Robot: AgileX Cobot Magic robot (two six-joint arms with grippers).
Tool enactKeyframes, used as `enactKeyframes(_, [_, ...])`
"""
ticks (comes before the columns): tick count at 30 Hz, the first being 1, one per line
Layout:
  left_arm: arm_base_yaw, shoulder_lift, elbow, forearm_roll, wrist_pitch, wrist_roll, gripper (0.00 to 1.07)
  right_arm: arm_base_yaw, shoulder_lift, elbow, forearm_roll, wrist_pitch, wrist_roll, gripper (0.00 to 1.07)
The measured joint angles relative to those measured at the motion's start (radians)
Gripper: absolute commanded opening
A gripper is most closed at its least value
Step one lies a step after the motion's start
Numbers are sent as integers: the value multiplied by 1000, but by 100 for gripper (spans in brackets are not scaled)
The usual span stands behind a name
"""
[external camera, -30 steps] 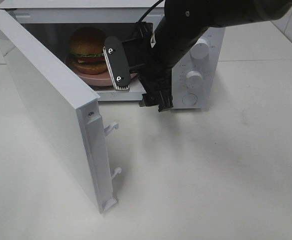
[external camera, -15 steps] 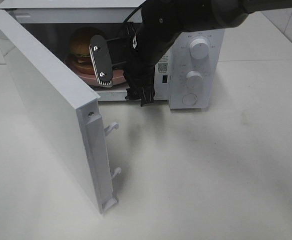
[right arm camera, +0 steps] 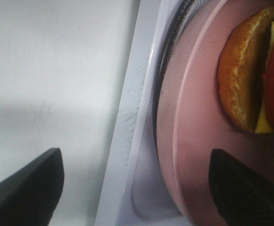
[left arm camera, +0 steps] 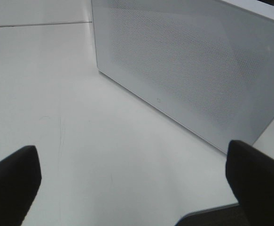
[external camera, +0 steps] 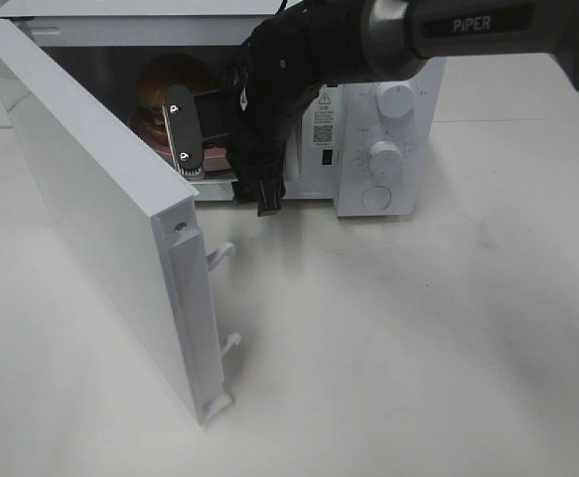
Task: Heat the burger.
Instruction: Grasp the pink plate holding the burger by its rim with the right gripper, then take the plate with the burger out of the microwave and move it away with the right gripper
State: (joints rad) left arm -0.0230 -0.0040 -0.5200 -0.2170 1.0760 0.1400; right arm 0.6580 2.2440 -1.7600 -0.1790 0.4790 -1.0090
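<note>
- Right gripper [external camera: 192,147]: held at the mouth of the microwave [external camera: 368,119], spread wide, nothing between its fingers. In the right wrist view the plate rim and the cavity's front sill are seen between the 2 dark fingertips, untouched.
- Left gripper [left arm camera: 127,179]: spread apart, empty, over the bare table [left arm camera: 57,94], facing the door's outer face. It is not seen in the high view.
- Burger [external camera: 165,84]: inside the microwave, seated on a pink plate [right arm camera: 188,141]. Bun, red layer, yellow slice and a trace of lettuce are shown in the right wrist view; in the high view it is half hidden behind the right gripper.
- Plate: lying in the cavity just behind the front sill, apparently on a dark ring; that seating cannot be told for certain.
- Door [external camera: 100,219]: swung wide open to the left, latch hooks exposed on its free edge.
- 2 dials and 1 button [external camera: 376,198]: on the right-hand panel, clear of the arm.
- Step judged in hand: taking the plate out; the rim is not yet gripped.
- Next move judged to call for: the right gripper closed on the plate rim, then the plate drawn out of the cavity.
</note>
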Motion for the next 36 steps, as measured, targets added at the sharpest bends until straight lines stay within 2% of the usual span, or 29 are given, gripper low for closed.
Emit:
enactKeyframes(9, [0,0,0,2,0,0,100,0,71,-91,2,15,11,80])
enactKeyframes(14, [0,0,0,3,0,0,100,0,100,-124,2,16,23,73])
enactKeyframes(16, [0,0,0,5,0,0,100,-3,109,-132,2,14,24,62])
enactKeyframes(17, [0,0,0,5,0,0,100,-3,109,-132,2,14,24,62])
enactKeyframes(18, [0,0,0,6,0,0,100,-5,111,-132,2,14,24,50])
enactKeyframes(19, [0,0,0,6,0,0,100,-5,111,-132,2,14,24,50])
enactKeyframes(20, [0,0,0,7,0,0,100,-9,115,-132,2,14,26,35])
enactKeyframes(21, [0,0,0,7,0,0,100,-10,117,-132,2,13,27,28])
enactKeyframes(22, [0,0,0,7,0,0,100,-10,117,-132,2,13,27,28])
enactKeyframes(23, [0,0,0,7,0,0,100,-10,117,-132,0,7,27,14])
enactKeyframes(24, [0,0,0,7,0,0,100,-10,117,-132,0,7,27,14])
enactKeyframes(25, [0,0,0,7,0,0,100,-10,117,-135,-1,-1,27,1])
enactKeyframes(36, [0,0,0,7,0,0,100,-11,117,-139,19,-1,32,0])
